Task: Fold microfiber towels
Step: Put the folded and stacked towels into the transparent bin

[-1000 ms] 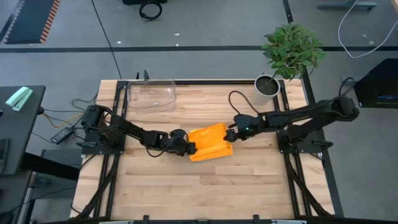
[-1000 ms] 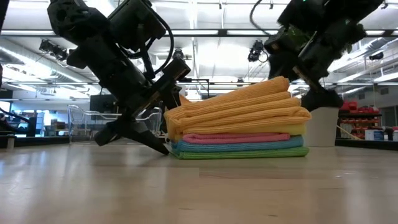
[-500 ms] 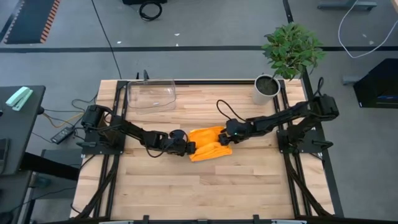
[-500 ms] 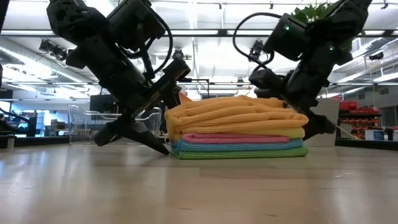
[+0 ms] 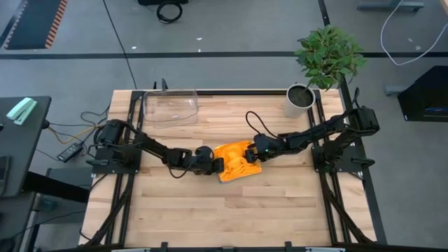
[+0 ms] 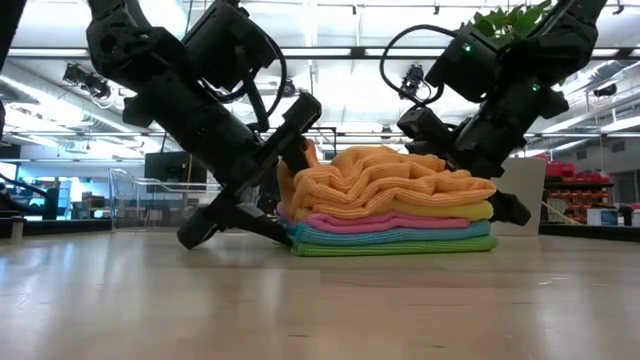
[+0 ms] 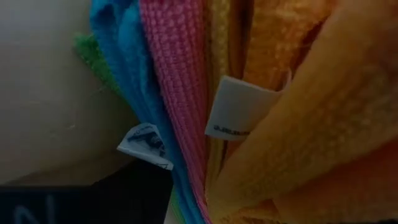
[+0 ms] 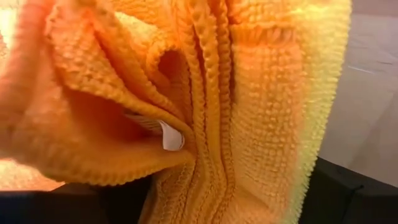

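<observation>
Looking down, I read the scene like this:
Towels: a stack mid-table; the orange towel (image 5: 236,160) on top is bunched into ridges; in the low view I see under it the yellow towel (image 6: 470,211), pink towel (image 6: 385,220), blue towel (image 6: 400,233) and green towel (image 6: 420,246), all flat and folded
Left gripper (image 5: 216,164): low at the stack's left edge, touching it; I cannot tell how its fingers stand, since cloth and the arm cover them in the high and low views
Left wrist view: filled with towel edges close up, blurred; I make out green, blue, pink and orange layers and two white tags, one (image 7: 239,116) on the orange-yellow edge and one (image 7: 147,144) by the blue; the print on them is unreadable
Right gripper (image 5: 256,155): pressed against the stack's right side on the orange towel; its fingertips are buried in cloth, so I cannot say whether they are spread or pinching
Right wrist view: nearly all orange pile and folds, with a small white tag (image 8: 169,137) in a crease; only dark slivers of the fingers show at the frame's edge
Tray (image 5: 170,106): clear, at the table's far left part, well apart from the stack
Plant (image 5: 327,56): in a white pot at the far right corner; in the low view the right arm cuts most of it off
</observation>
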`<state>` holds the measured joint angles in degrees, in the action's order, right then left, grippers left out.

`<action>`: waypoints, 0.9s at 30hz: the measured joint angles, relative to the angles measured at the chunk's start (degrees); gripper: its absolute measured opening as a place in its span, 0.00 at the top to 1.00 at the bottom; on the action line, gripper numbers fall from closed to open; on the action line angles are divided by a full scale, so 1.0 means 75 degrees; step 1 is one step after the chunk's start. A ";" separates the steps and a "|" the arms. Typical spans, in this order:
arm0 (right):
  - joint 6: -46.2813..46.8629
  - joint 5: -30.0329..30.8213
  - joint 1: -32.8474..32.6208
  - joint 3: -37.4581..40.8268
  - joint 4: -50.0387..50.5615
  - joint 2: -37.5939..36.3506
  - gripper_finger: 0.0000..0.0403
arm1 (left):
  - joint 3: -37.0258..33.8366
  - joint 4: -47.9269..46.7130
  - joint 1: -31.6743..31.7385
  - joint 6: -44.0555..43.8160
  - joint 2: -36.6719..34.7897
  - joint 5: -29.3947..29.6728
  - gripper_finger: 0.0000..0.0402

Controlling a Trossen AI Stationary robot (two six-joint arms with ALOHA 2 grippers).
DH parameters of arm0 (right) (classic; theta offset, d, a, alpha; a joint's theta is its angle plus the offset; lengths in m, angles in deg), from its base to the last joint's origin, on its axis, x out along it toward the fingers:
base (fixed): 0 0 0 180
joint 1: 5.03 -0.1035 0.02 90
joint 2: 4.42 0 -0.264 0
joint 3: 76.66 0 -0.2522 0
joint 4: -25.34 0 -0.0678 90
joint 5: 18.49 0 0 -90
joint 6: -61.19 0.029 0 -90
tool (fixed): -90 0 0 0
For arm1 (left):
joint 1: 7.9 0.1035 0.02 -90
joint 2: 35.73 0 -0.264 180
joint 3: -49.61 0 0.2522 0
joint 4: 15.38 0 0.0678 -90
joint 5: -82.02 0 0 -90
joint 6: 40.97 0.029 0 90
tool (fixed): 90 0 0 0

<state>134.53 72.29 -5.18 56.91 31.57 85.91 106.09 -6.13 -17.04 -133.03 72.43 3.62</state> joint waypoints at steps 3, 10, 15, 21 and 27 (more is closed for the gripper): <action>0.0002 0.0017 -0.0040 0.0000 0.0034 0.0014 0.25 | 0.0007 -0.0024 -0.0015 0.0103 0.0012 0.0283 0.44; 0.0010 -0.0131 -0.0166 0.0006 0.0003 0.0034 0.61 | 0.0004 0.0002 -0.0025 0.0411 0.0017 0.0764 0.66; -0.0164 -0.0017 -0.0208 0.0013 -0.0127 0.0028 0.85 | -0.0032 0.0320 -0.0025 0.0850 0.0042 0.0935 0.84; -0.0337 0.0020 -0.0190 -0.0206 -0.0024 -0.0164 0.85 | -0.0054 0.0483 -0.0015 0.1276 -0.0228 0.0995 0.84; -0.0544 0.0096 0.0097 -0.0524 -0.0081 -0.0806 0.85 | -0.0073 -0.0084 0.0156 0.2003 -0.1257 0.1260 0.84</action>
<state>130.45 73.00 -4.45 52.99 30.97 79.86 105.54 -6.77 -15.87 -118.01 63.00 13.07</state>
